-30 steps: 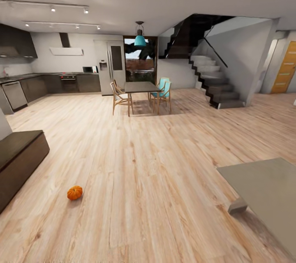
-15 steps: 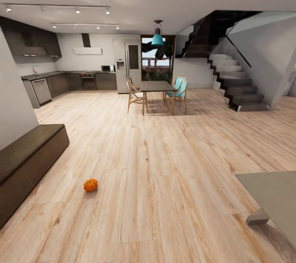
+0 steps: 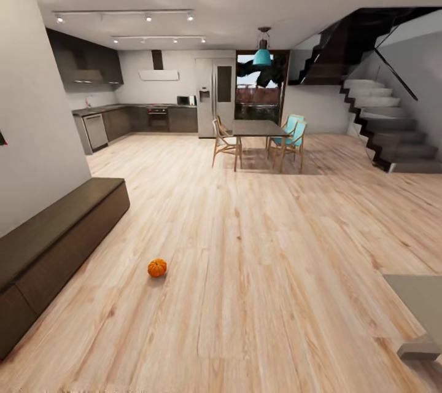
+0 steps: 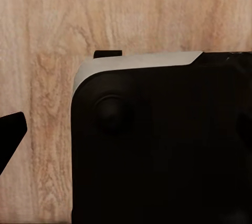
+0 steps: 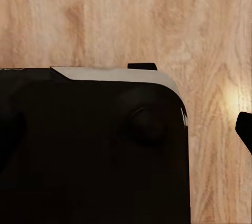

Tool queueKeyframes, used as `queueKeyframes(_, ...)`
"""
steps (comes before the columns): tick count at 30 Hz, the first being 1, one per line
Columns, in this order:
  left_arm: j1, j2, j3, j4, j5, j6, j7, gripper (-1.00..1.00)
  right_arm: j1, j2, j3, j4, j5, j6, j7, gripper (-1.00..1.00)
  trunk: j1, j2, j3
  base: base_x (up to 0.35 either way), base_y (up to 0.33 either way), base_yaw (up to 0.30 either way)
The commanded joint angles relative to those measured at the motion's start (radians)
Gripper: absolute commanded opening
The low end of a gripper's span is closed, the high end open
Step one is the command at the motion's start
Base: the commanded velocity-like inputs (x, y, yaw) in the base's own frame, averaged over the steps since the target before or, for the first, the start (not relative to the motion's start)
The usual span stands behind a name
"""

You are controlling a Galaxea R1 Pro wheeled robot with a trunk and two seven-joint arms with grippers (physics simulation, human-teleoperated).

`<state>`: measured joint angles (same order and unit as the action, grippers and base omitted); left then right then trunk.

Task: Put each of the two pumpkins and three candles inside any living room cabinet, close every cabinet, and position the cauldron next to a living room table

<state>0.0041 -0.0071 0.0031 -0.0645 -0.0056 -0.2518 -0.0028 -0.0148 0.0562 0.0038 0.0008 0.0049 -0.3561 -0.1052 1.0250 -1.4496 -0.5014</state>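
From the head view, a small orange pumpkin (image 3: 157, 268) sits alone on the pale wood floor (image 3: 258, 270) at about seven o'clock from the picture's centre, near the long dark-brown cabinet (image 3: 55, 245) that runs along the wall at eight o'clock, its fronts flush. A corner of the grey table (image 3: 420, 295) shows at four o'clock, well apart from the pumpkin. At one o'clock stands a dining table (image 3: 258, 129) with wooden and turquoise chairs, a teal pendant lamp (image 3: 262, 56) above it; the kitchen lies at eleven o'clock and a dark staircase (image 3: 387, 129) at two o'clock. In the left wrist view, a black robot body part (image 4: 163, 145) with a pale edge hangs over the floor planks; whether the jaws are spread or pressed together I cannot tell. In the right wrist view, a like black housing (image 5: 89, 150) covers the floor, and the jaws' state cannot be told either.
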Motion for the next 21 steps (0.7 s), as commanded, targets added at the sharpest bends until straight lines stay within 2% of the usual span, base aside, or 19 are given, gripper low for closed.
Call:
queueKeyframes(1,0.000,0.000,0.000,-0.001,-0.001,-0.001,0.000,1.00,-0.001,0.000,0.001,0.001,0.001,-0.003,-0.004,1.00,0.000,0.000,-0.001,0.000,0.000,0.255)
queueKeyframes(21,0.000,0.000,-0.001,-0.001,-0.001,-0.001,0.000,1.00,-0.001,0.001,0.001,0.001,0.000,-0.006,-0.004,1.00,0.000,0.000,-0.008,0.000,0.000,0.255)
